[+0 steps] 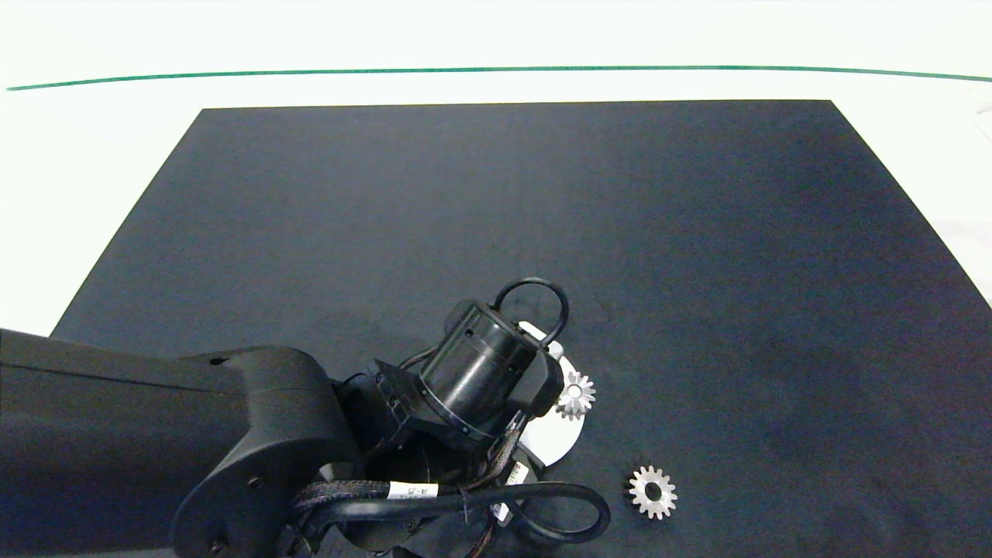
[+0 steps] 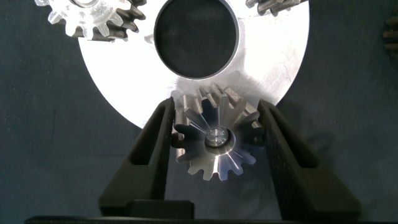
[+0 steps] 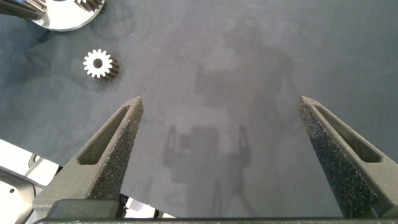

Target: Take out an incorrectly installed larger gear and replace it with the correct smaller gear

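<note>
Dark matting [image 1: 542, 217] covers the work area, with pale tabletop [image 1: 93, 155] around it and a thin green line [image 1: 496, 70] running across the far side. On the mat near the front sits a round silvery plate [image 2: 273, 62] with a big circular hole in its middle, and that's where the action is.

From the left comes the left arm [image 1: 155, 442], bulky and black, its wrist hanging right over the plate and hiding most of it from above. The wrist camera gives the close look: the left gripper [image 2: 214, 140] has its two fingers [image 2: 155, 143] clamped on either side of the larger gear [image 2: 214, 138], the one with long slanted teeth, pads pressed against the tooth tips. That gear sits at the plate's rim, partly over the metal and partly over the mat, with a small pin visible in its centre hole. Two other gears show at the plate's far edge in this view, one blunt-toothed gear [image 2: 87, 18] and a darker one [image 2: 277, 6] cut off by the frame. From overhead, one gear [image 1: 576, 394] peeks out beside the wrist.

Off to the right of the plate, well apart from it, the smaller gear [image 1: 652, 492] lies flat on the mat, alone, centre hole up.

Over bare mat hangs the right gripper [image 3: 221, 155], fingers spread wide with nothing between them.
</note>
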